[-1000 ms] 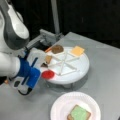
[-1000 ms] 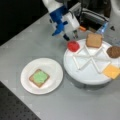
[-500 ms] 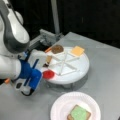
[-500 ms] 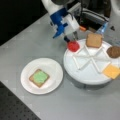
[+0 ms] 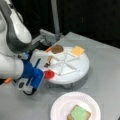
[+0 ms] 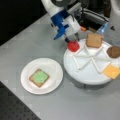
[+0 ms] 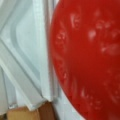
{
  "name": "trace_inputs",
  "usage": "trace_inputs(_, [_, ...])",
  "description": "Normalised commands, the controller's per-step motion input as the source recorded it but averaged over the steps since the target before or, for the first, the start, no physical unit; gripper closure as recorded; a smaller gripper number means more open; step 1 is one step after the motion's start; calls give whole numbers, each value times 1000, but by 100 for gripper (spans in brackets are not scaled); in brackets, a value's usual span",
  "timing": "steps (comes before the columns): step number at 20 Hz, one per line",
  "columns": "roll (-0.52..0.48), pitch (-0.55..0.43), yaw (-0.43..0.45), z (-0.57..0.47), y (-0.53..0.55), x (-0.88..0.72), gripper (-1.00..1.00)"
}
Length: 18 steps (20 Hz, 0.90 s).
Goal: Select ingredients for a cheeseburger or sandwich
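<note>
Tomato disc (image 6: pixel 73 46) under gripper, at divided tray's (image 6: pixel 87 75) rim.

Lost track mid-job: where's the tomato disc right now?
In a front view the tomato disc sits at the divided tray's left rim, under the gripper, beside the toast square.

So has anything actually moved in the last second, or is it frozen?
Barely anything. The gripper stays at the divided tray's edge with the red tomato disc under it, perhaps slightly shifted. The toast with lettuce on the paper plate, the second toast, patty and cheese are unchanged.
</note>
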Motion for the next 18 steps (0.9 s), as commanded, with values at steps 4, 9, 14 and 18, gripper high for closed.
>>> trace_inputs(4, [148,-91,40,-134,-110,175,100])
trace_inputs(9, [146,-98,39,-100,-108,206,100])
trace_inputs(14, [141,-88,24,-64,-121,211,100])
trace_inputs(18, [124,-72,24,-60,-127,214,100])
